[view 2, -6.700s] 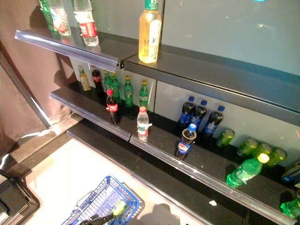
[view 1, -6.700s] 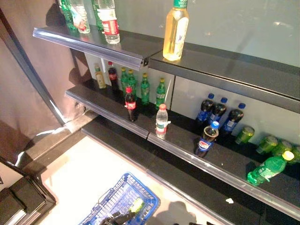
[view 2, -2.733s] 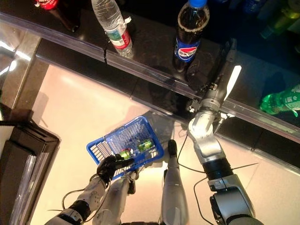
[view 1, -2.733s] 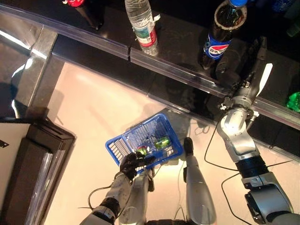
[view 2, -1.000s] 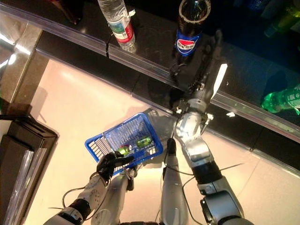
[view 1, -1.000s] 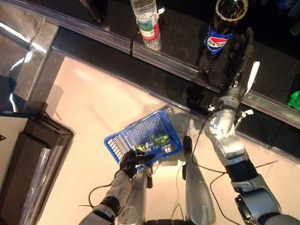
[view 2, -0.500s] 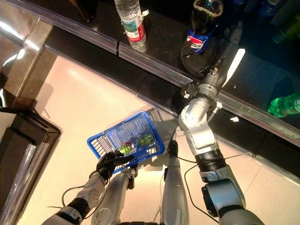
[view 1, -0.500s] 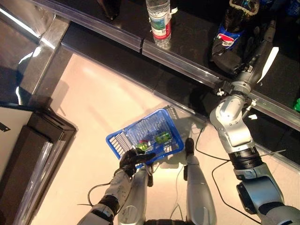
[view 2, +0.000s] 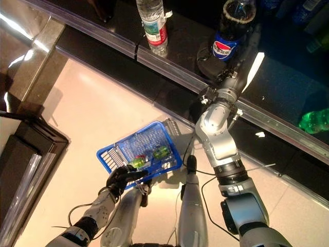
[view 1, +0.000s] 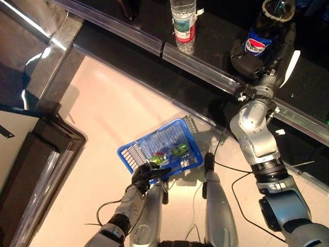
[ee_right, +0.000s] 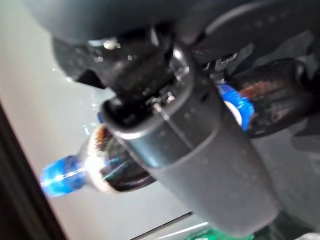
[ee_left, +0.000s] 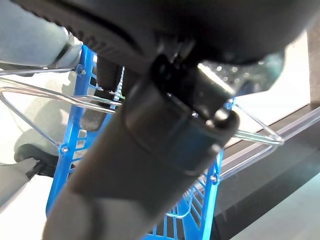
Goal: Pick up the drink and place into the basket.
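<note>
A dark cola bottle [view 1: 263, 32] with a blue label stands at the front of the black shelf [view 1: 216, 38]. My right hand [view 1: 250, 56] is at its base, with the fingers open round the lower part and the white-covered thumb on the other side. The bottle also shows past the hand in the right wrist view [ee_right: 112, 167]. My left hand [view 1: 145, 175] is shut on the wire handles [ee_left: 250, 134] of the blue basket [view 1: 134, 154], which hangs low in front of me. Green drinks [view 1: 177, 151] lie in the basket.
A clear water bottle [view 1: 184, 24] with a red label stands on the same shelf to the left. A shiny rail [view 1: 200, 64] runs along the shelf's front edge. A green bottle [view 2: 313, 121] lies at the far right. A dark cabinet [view 1: 36, 170] stands at the left.
My right hand is still open, now round the base of the cola bottle. The camera has shifted a little. The blue basket hangs as before.
</note>
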